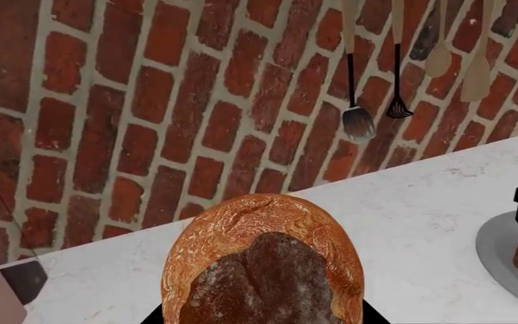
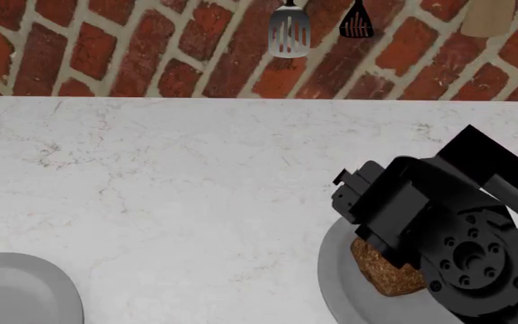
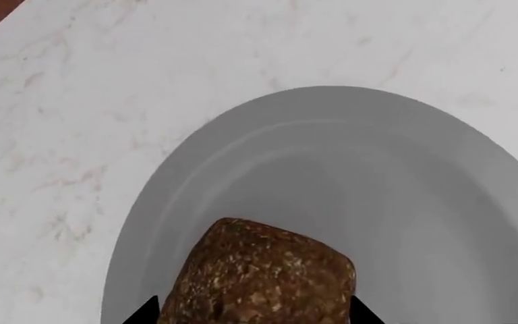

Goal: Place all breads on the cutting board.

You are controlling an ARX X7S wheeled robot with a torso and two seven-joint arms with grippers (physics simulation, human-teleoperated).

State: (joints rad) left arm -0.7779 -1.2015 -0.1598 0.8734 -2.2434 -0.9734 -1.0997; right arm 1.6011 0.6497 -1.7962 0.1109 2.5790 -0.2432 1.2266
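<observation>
Two breads show, and neither is on a cutting board — no board appears in any view, so by my reading the task is barely begun.

Start left of the right-hand grey plate (image 2: 340, 297): a second grey plate (image 2: 16, 290) sits well apart on the white marble bench (image 2: 178, 182), with nothing visible on the part in frame. The left gripper is out of the head view; its wrist camera is filled by a reddish-orange loaf (image 1: 264, 263) with a dark patch on its crust, close against the lens, with black tips just showing at either side. That suggests the left jaws have it, but whether they are closed on it I cannot tell.

On the right-hand plate lies the dark brown speckled loaf (image 2: 385, 270). The right gripper (image 2: 380, 253) is down over it, and black tips flank the loaf (image 3: 259, 277) in the wrist view — closed or merely straddling, I cannot tell; the loaf seems to rest on the plate.

Both breads remain to be carried over and set down.
</observation>
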